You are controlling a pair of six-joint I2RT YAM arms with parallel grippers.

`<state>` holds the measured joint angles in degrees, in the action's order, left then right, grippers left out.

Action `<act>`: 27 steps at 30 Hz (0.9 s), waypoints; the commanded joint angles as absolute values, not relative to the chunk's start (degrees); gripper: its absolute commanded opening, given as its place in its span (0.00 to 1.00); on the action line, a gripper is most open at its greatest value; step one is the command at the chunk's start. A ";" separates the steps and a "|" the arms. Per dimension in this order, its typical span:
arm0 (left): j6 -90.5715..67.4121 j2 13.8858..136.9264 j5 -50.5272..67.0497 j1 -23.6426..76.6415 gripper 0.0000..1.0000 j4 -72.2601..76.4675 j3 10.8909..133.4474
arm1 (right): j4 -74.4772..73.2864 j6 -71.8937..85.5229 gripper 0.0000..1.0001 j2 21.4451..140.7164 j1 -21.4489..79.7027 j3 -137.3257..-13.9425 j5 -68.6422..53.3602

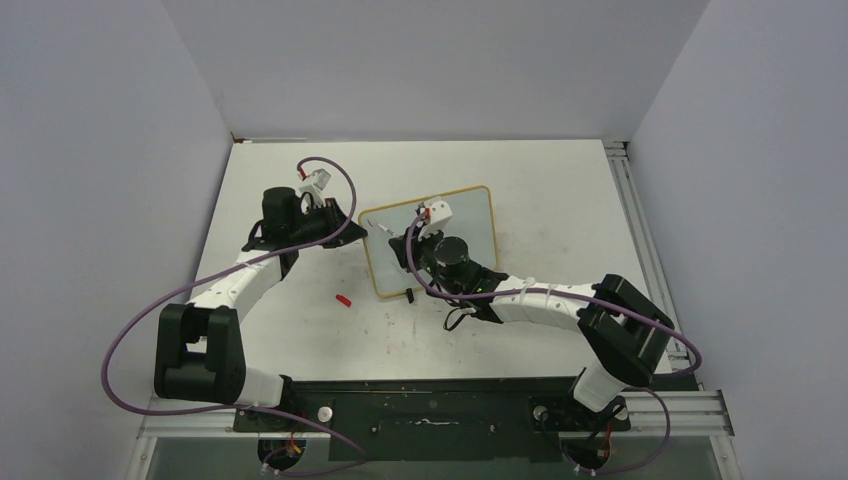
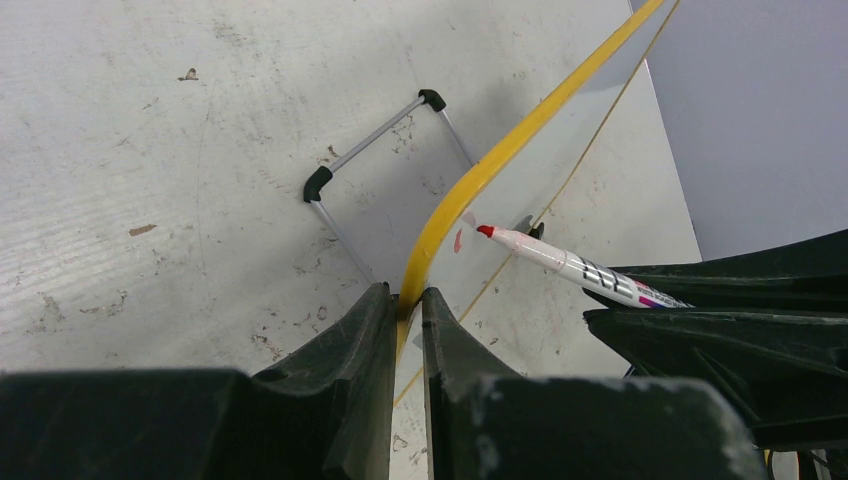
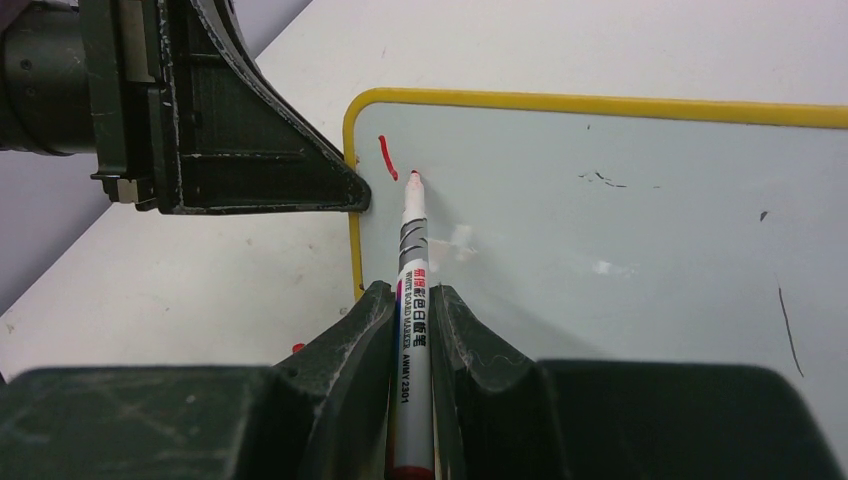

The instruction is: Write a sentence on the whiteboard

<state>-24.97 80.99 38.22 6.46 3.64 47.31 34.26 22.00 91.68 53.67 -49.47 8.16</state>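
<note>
Whiteboard sits mid-table. Left claw pinches its yellow frame edge. Right claw clamps the red marker, which points up the board, tip just beside the lone red stroke in the corner nearest the left claw. I'd write away from that corner.

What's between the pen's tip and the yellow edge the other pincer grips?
One short red stroke, the sentence's start, on the whiteboard beside the tip of the marker. The right wrist view shows it best.

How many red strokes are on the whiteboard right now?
1: a short curved red stroke near the yellow-framed corner of the whiteboard, just left of the marker tip. Anything under the tip itself is hidden.
</note>
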 commanded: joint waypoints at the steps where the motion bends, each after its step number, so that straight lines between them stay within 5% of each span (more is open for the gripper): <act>1: -24.61 79.57 38.88 7.03 0.00 4.03 49.48 | 38.61 21.86 0.05 92.20 53.49 -51.77 8.99; 27: -24.61 79.44 39.13 7.03 0.00 4.15 49.45 | 39.73 22.04 0.05 92.63 52.56 -52.13 10.26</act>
